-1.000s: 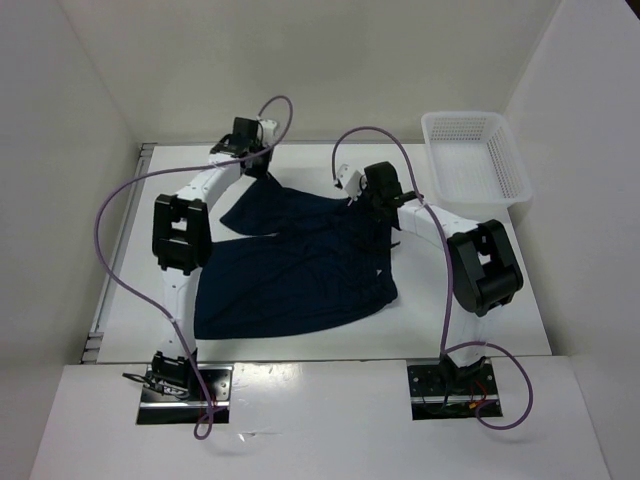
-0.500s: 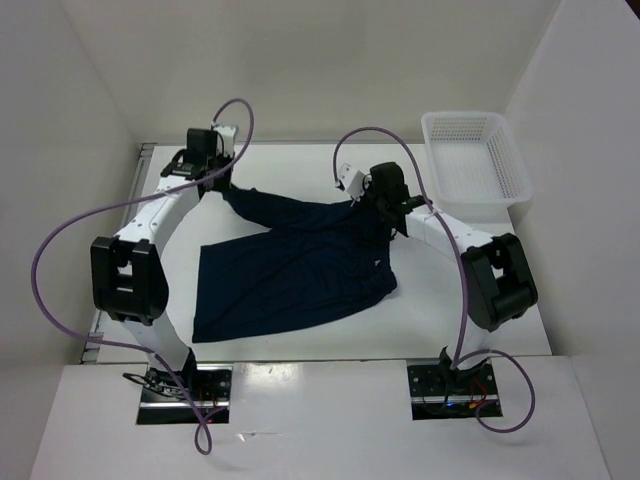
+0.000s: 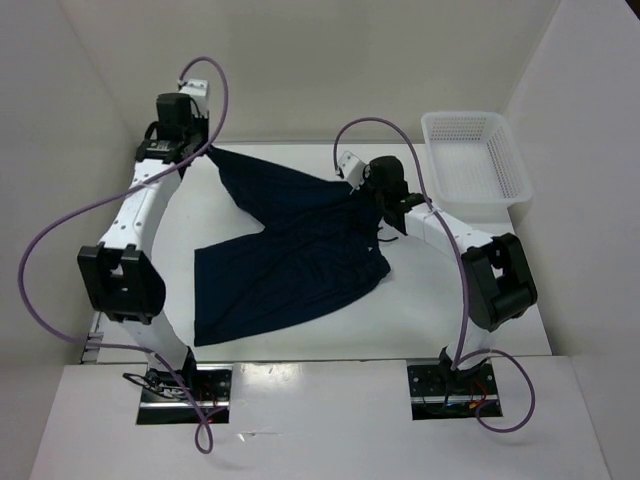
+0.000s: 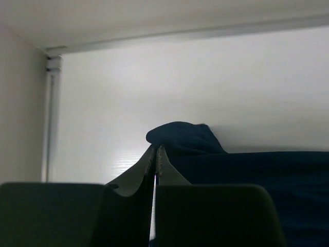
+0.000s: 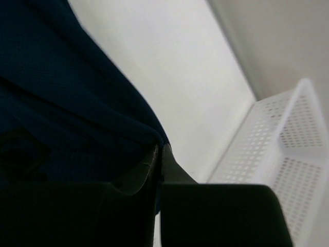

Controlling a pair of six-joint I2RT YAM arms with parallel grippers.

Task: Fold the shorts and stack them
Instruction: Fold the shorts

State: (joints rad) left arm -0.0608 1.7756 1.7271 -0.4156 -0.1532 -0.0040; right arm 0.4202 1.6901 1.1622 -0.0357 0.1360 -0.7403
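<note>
Pinching the shorts (image 3: 290,260), left end effector (image 3: 207,150) and right end effector (image 3: 358,188) hover above white-walled table (image 3: 440,300).

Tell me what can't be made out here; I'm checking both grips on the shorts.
Top view: left gripper and right gripper fingertips, hidden under their wrists.
Left wrist view: shorts cut off at right edge.
Right wrist view: basket cut off at right edge.

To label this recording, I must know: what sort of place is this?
Probably a robot lab test cell, not a home: plain white panels wall in a white table, and purple cables loop from two bolted arms.
</note>
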